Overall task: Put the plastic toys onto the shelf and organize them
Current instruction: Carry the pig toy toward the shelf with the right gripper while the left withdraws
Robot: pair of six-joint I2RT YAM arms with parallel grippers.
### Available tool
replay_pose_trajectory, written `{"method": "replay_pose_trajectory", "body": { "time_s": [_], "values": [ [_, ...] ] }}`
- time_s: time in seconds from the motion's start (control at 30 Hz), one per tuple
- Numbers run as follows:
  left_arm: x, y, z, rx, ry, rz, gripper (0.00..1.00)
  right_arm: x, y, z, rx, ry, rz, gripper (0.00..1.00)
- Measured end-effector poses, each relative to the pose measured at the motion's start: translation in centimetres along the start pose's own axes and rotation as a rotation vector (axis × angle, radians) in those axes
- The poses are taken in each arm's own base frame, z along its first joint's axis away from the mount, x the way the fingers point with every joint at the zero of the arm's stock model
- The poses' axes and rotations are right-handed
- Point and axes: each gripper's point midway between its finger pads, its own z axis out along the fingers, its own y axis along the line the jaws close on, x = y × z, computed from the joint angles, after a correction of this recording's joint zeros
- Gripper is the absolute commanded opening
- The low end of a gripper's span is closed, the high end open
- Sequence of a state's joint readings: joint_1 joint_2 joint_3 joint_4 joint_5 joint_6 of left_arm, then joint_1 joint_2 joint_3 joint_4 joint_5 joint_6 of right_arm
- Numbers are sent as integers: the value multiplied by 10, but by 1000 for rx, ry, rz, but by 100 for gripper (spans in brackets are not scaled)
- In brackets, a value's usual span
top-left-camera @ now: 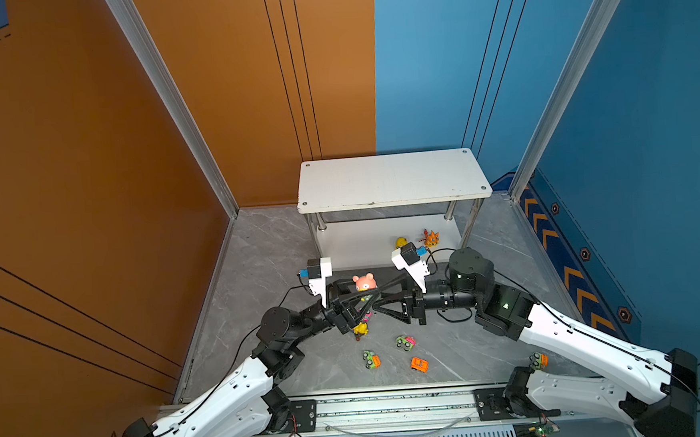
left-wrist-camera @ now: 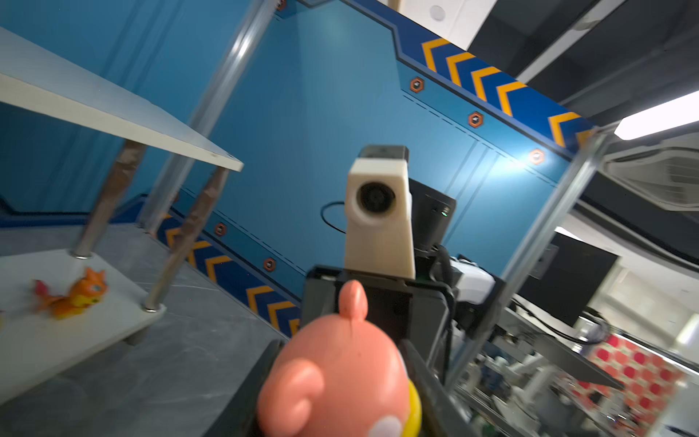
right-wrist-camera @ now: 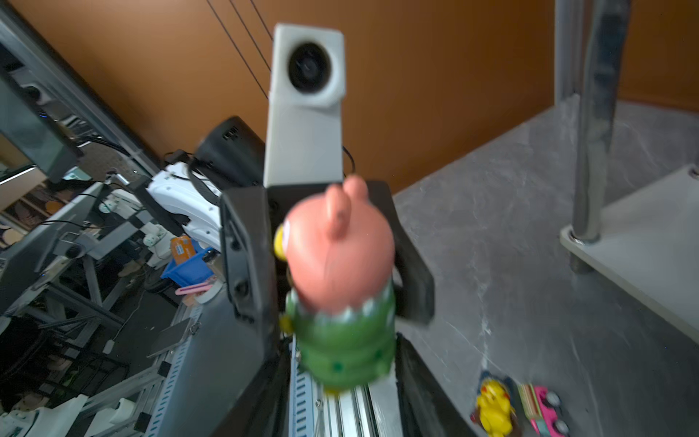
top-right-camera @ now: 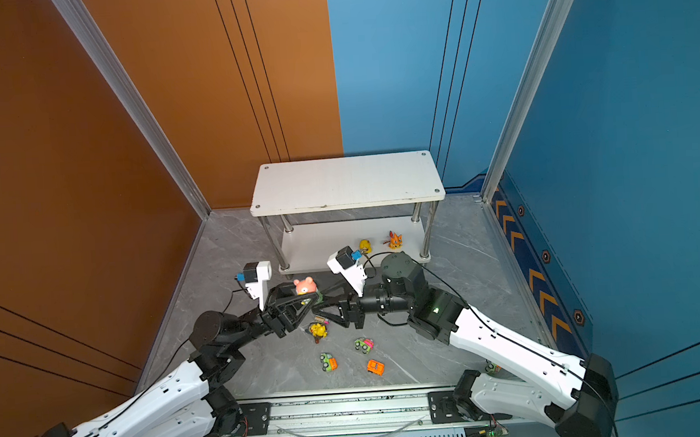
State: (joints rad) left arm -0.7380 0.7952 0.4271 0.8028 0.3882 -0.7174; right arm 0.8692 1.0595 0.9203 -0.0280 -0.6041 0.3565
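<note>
Right wrist view shows the pink-headed figurine (right-wrist-camera: 336,242) has a green body between the right fingers (right-wrist-camera: 420,386), can't tell if they're gripping, while left wrist only catches the head clamped in the left fingers (left-wrist-camera: 435,397). It's midair before the shelf (top-left-camera: 391,179), over the grey marbled tabletop (top-left-camera: 267,258), with an orange wall (top-left-camera: 228,89) and a blue wall (top-left-camera: 435,77) behind.

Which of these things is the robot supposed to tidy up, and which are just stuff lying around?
For the job:
shelf
pink-headed figurine
yellow duck and orange fox, already on the shelf's lower board
yellow figurine
green car
green-and-pink car
orange car
pink car

Just lying about:
blue bin
dark screen
</note>
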Motion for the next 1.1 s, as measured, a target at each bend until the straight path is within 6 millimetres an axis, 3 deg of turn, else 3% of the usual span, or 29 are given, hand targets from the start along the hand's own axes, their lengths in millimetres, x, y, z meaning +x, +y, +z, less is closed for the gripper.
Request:
{"method": "replay_pose_trajectory", "body": {
  "time_s": [0.07,0.17,0.23,0.3,0.43,0.57,0.7,0.77,0.93,1.1],
  "values": [
    [1,17,-1,-83,-6,38,0,13,-13,-1,50,27,39,23],
    [5,31,-1,-147,0,70,0,28,-21,-1,75,42,79,20],
    [9,39,0,-171,12,80,0,32,-25,-2,84,46,99,24],
    [15,45,1,-191,31,97,0,31,-29,-3,100,39,113,35],
    [24,42,3,-196,56,199,0,26,-46,-10,219,34,128,48],
    [42,33,5,-169,110,359,0,-4,-51,-28,429,6,61,62],
    [68,34,8,-146,206,520,0,-41,-32,-41,546,-43,-38,68],
    [79,38,8,-141,250,589,0,-51,-26,-44,589,-48,-66,70],
    [91,45,5,-142,304,714,0,-40,-31,-34,694,52,-107,74],
    [88,51,4,-170,306,792,0,-8,-45,-10,777,225,-138,76]
  ]
}}
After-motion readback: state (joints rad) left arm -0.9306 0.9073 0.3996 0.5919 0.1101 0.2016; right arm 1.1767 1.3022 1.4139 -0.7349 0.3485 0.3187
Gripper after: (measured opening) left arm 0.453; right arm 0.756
